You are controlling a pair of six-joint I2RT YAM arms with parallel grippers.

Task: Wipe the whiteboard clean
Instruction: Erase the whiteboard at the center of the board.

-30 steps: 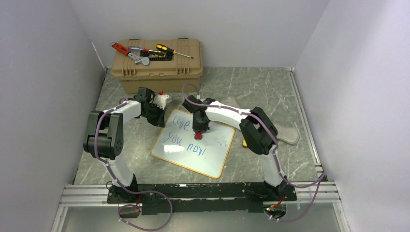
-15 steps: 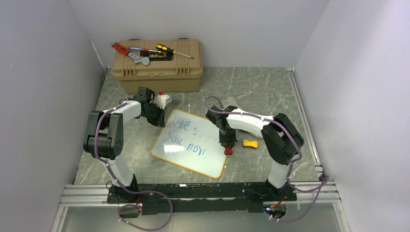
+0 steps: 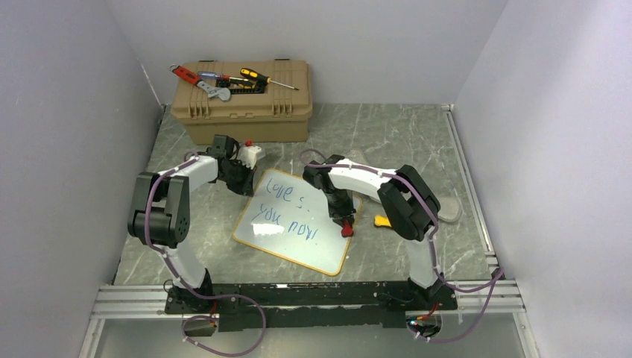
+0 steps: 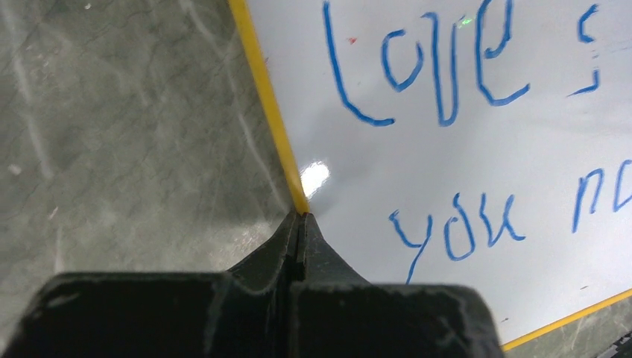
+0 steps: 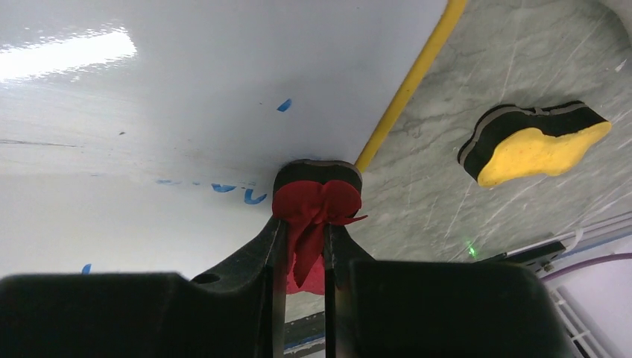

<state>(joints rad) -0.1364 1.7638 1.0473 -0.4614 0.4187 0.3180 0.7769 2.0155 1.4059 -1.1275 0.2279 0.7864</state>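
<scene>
The whiteboard [image 3: 313, 246] lay flat on the grey marbled table [image 3: 417, 142], mid-table between the two arms and turned at a slant, its thin yellow-orange frame all round. Blue handwriting covered the left and middle of it, "love" on the far line and "you" with another word on the near line, while the right side was mostly white with only a few blue specks and strokes. The left gripper [image 4: 300, 224] was down at the board's far-left edge, fingers pressed together with nothing between them, tips right on the frame. Over on the right, the right gripper [image 5: 305, 224] had its fingers drawn in narrow, pinching a red eraser [image 5: 317, 205], and that eraser sat on the board just inside the right-hand frame. A yellow sponge [image 5: 544, 142] with a dark backing rested on the table just right of the board, apart from it. At the far left stood a tan toolbox [image 3: 246, 112], lid down, with screwdrivers and a wrench [image 3: 220, 80] scattered on top.
</scene>
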